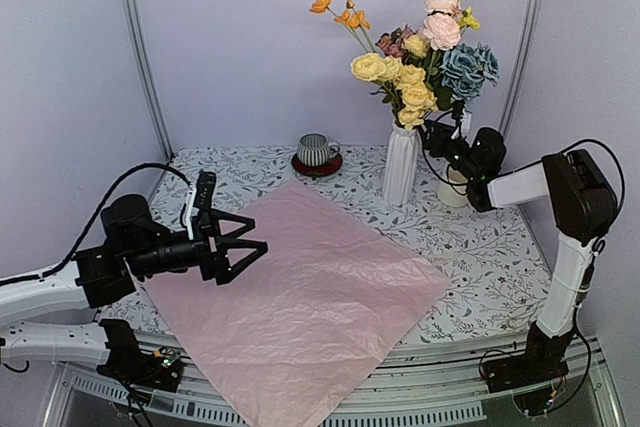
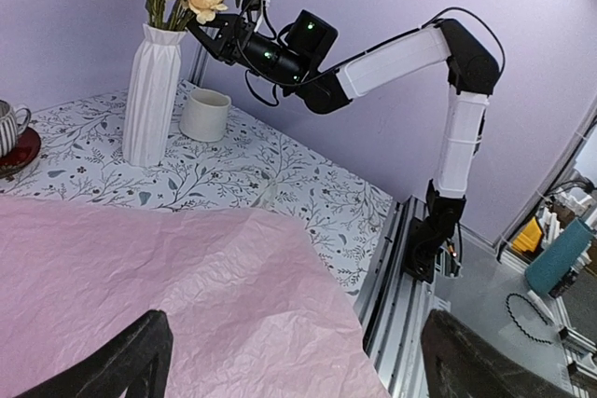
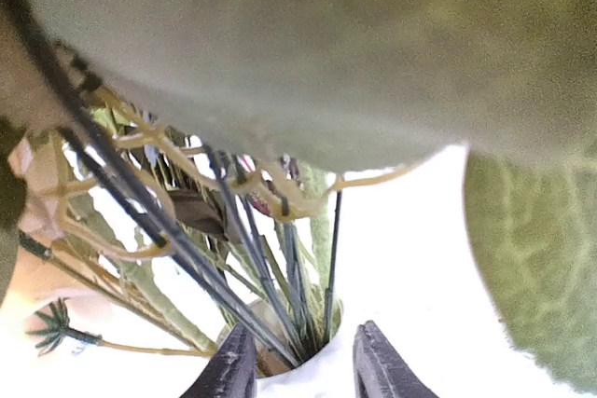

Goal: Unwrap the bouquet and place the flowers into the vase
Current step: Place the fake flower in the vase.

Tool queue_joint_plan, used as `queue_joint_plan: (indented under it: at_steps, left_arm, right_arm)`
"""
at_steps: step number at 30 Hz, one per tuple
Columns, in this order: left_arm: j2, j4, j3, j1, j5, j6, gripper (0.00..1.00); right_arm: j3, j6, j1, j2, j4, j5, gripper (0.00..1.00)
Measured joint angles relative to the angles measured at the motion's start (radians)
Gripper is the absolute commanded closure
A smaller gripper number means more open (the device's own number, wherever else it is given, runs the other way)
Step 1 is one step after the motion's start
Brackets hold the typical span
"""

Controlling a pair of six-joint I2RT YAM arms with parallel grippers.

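Flowers (image 1: pixel 420 57) are standing upright in the white ribbed vase (image 1: pixel 402 167), which is resting at the back of the counter (image 1: pixel 480 247), right of centre. Yellow roses are clustering low over the rim, blue hydrangeas are leaning to the right, pink blooms are topping the bunch, and orange poppies are reaching up to the left.

The right gripper (image 3: pixel 305 370) is hovering just above the mouth of the vase, beside the green stems. Its jaws are standing narrowly apart, and in the right wrist view the bundle of stems is showing in the gap beyond the tips. Whether either tip is touching a stem cannot be told.

The pink paper (image 1: pixel 310 297) is lying unfolded and crinkled across the middle of the counter, with its near corner hanging over the front edge. The left gripper (image 1: pixel 245 259) is hanging high over the paper's left side, its jaws spread wide and holding nothing.

A striped cup (image 1: pixel 316 149) is sitting on a red saucer (image 1: pixel 318 167) to the left of the vase, and a cream mug (image 2: pixel 205 114) is standing just to the right of the vase.
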Motion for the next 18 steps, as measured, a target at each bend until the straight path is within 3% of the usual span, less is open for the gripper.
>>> queue_joint_plan:
  at_steps: [2,5,9,11,18]
  left_arm:
    - [-0.007,-0.002,0.000,0.000,-0.003,0.000,0.05]
    - [-0.014,-0.003,0.000,0.000,-0.012,-0.001,0.04]
    - [-0.027,-0.008,0.000,0.000,-0.024,-0.004,0.02]
    - [-0.034,-0.013,-0.001,0.000,-0.039,-0.008,0.02]
    - [-0.051,-0.040,-0.002,0.000,-0.099,-0.015,0.02]
  right_arm:
    - [-0.023,0.014,0.000,-0.016,0.001,0.011,0.48]
    - [-0.073,0.039,0.000,-0.051,0.018,0.020,0.28]
    - [-0.173,0.070,0.000,-0.106,0.080,0.025,0.15]
    - [-0.233,0.088,0.000,-0.135,0.110,0.026,0.03]
    - [-0.448,0.132,0.000,-0.248,0.160,0.030,0.01]
